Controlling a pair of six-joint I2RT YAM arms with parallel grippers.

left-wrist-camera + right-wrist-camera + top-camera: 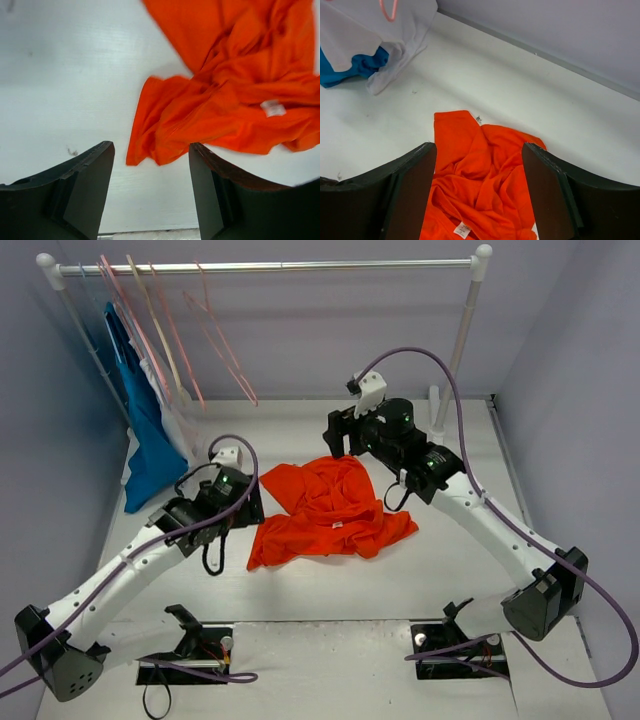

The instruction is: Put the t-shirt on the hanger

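The bright orange t-shirt [330, 508] lies crumpled on the white table, its white label [272, 107] facing up. My left gripper [250, 508] hangs open just left of the shirt; in the left wrist view [151, 148] a shirt corner [150, 145] lies between the fingertips, untouched. My right gripper [338, 436] is open over the shirt's far edge, and the cloth [480, 175] shows between its fingers [415, 185], apart from them. Thin pale-pink hangers [218, 340] hang on the rail at the back left.
A white rail [270, 268] on two posts spans the back. A thicker beige hanger [150, 315], a blue garment [150, 435] and a white garment [178, 415] hang at its left end. Walls close in both sides. The right post [460, 350] stands behind my right arm.
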